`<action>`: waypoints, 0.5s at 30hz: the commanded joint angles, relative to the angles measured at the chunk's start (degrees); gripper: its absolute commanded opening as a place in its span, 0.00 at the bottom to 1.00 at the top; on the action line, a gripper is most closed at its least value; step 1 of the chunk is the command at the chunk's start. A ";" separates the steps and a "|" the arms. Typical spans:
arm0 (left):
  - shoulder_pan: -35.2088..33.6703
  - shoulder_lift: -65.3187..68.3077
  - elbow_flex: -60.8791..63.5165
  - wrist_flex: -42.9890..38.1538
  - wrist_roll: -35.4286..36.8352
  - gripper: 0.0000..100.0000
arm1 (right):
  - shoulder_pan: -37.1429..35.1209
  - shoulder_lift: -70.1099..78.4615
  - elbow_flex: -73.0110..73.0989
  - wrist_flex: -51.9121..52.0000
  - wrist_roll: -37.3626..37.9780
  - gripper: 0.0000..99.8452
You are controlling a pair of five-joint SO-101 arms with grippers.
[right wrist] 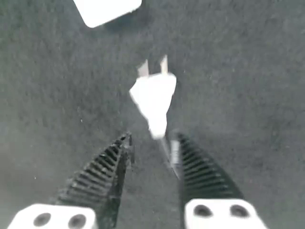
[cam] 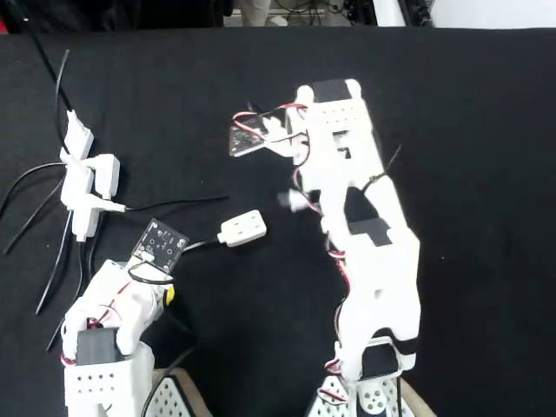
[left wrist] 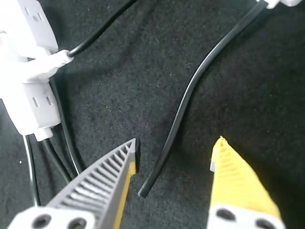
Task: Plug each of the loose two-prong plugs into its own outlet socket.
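While the outlet cluster (cam: 87,178) at my left looks plugged up, as best I can tell, one loose plug (right wrist: 153,98) lies on the cloth (cam: 452,174) short of its socket (cam: 241,228), its tail between my right gripper's (right wrist: 150,138) spread jaws, my left gripper (left wrist: 176,140) open and empty.

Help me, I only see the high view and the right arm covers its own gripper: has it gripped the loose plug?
Observer: Not clearly. In the right wrist view, the jaws of the right gripper stand apart, either side of the white plug at its tail end.
Operator: Which way do its prongs point?
Observer: Away from the gripper, toward a white outlet socket ahead.
Operator: And the left gripper?
Observer: Open, with the loose end of a black cable lying between its jaws.
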 commanded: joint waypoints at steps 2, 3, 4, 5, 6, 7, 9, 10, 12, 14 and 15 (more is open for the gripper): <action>-0.04 -0.35 0.13 -0.18 -0.26 0.25 | 3.69 -4.97 -0.13 1.85 0.35 0.20; -0.04 -0.35 0.13 -0.18 -0.26 0.25 | 4.31 -5.76 0.13 1.93 0.18 0.20; -0.04 -0.35 0.13 -0.09 -0.26 0.25 | 4.92 -6.64 0.40 1.93 -1.49 0.20; -0.13 -0.35 0.13 0.00 -0.26 0.25 | 5.19 -7.78 0.92 1.93 -4.66 0.20; -0.22 -0.35 0.13 0.00 -0.26 0.25 | 5.19 -9.01 1.71 1.93 -8.97 0.19; -0.31 -0.35 0.13 0.00 -0.26 0.25 | 5.01 -10.33 2.59 1.93 -14.95 0.19; -0.40 -0.35 0.13 0.00 -0.26 0.25 | 4.31 -12.70 5.58 1.93 -33.05 0.19; -0.40 -0.35 0.13 0.00 -0.26 0.25 | 4.13 -13.76 7.78 1.93 -42.73 0.19; -0.40 -0.35 0.13 0.09 -0.26 0.25 | 4.31 -15.69 11.91 1.76 -59.34 0.19; -0.40 -0.35 0.13 0.09 -0.26 0.25 | 3.96 -17.10 15.60 1.76 -71.65 0.19; -0.40 -0.35 0.13 0.09 -0.26 0.25 | 3.60 -17.63 17.10 1.76 -76.04 0.19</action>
